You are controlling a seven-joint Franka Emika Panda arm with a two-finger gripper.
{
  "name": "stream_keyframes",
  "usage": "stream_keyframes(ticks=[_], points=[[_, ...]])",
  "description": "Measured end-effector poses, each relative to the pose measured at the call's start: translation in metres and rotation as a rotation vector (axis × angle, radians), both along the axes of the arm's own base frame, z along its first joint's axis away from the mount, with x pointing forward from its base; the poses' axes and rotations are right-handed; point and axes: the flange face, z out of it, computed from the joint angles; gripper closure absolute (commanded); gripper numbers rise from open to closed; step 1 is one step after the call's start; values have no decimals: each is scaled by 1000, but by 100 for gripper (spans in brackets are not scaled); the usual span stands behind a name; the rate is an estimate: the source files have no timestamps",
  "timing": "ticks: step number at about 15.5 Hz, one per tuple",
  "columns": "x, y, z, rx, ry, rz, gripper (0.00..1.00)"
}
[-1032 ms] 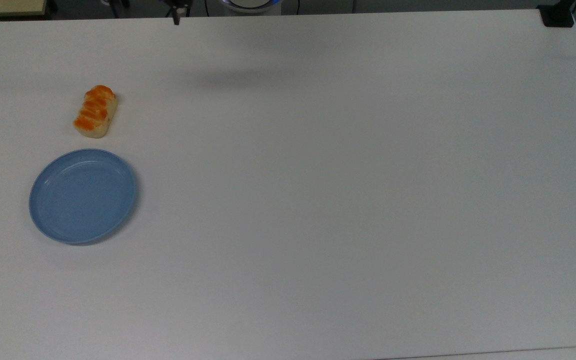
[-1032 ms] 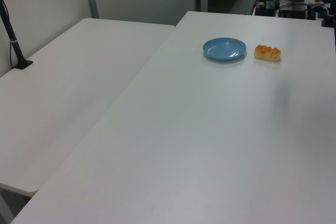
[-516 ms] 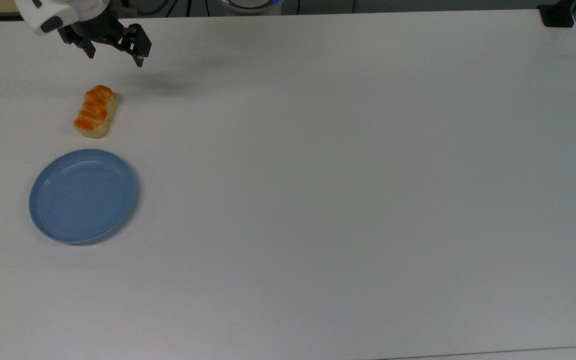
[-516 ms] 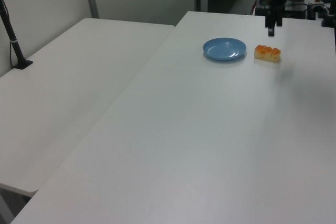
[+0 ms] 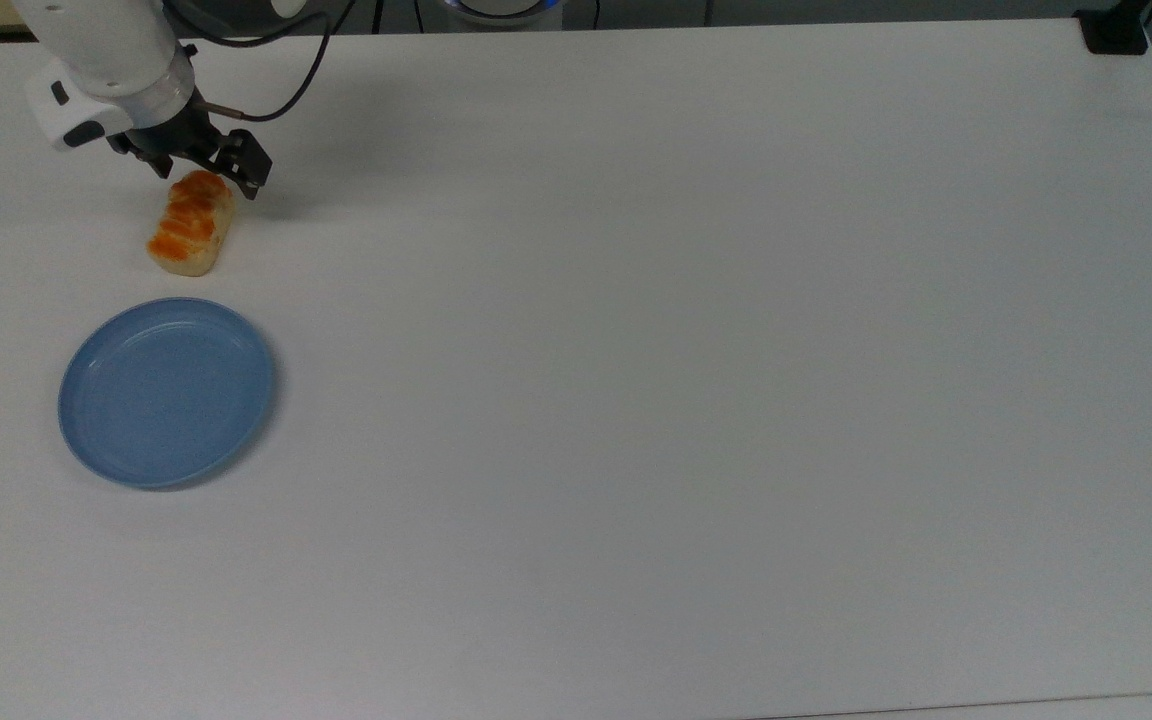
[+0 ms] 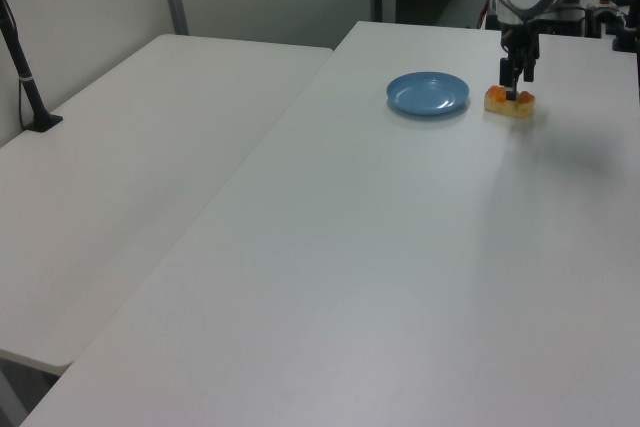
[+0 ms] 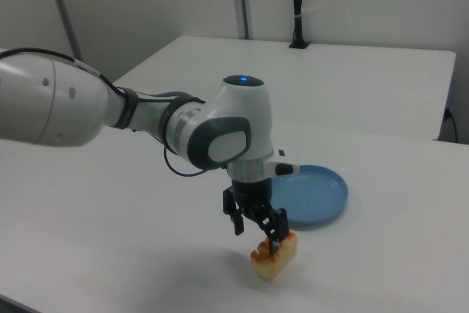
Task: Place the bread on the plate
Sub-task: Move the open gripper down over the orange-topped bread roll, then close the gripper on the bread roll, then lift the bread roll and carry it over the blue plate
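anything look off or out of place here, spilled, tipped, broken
Nothing stands out. The bread lies whole and glazed side up on the white table, apart from the empty plate, which sits flat and intact. The gripper is open over the bread's far end.

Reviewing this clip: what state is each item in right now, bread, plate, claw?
bread: lying flat on the white table, orange top up, off the plate, not lifted.
plate: upright, empty, apart from the bread.
claw: open, fingers straddling one end of the bread, not closed on it.
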Motion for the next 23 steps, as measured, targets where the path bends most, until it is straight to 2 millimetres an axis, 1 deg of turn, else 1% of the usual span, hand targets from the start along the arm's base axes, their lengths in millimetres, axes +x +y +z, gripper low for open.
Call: stream_keyframes(ticks=[3,5,7,11,12,15,17,18,19,21,22,23], points=[[4,-11,-14,-14,-30,-9,0],[6,-14,-22,-21,-44,-9,9],[9,-14,-28,-26,-53,-7,24],[11,-15,-34,-26,-54,-5,63],[11,-14,-35,-26,-53,-5,69],[14,-14,-30,-30,-63,-2,70],[19,-17,-18,-32,-63,5,68],[22,-19,-6,-27,-48,20,66],[28,-22,18,-20,-32,44,65],[39,-23,50,-28,-48,66,65],[44,-21,61,-34,-63,77,65],[51,-17,68,-40,-76,88,64]])
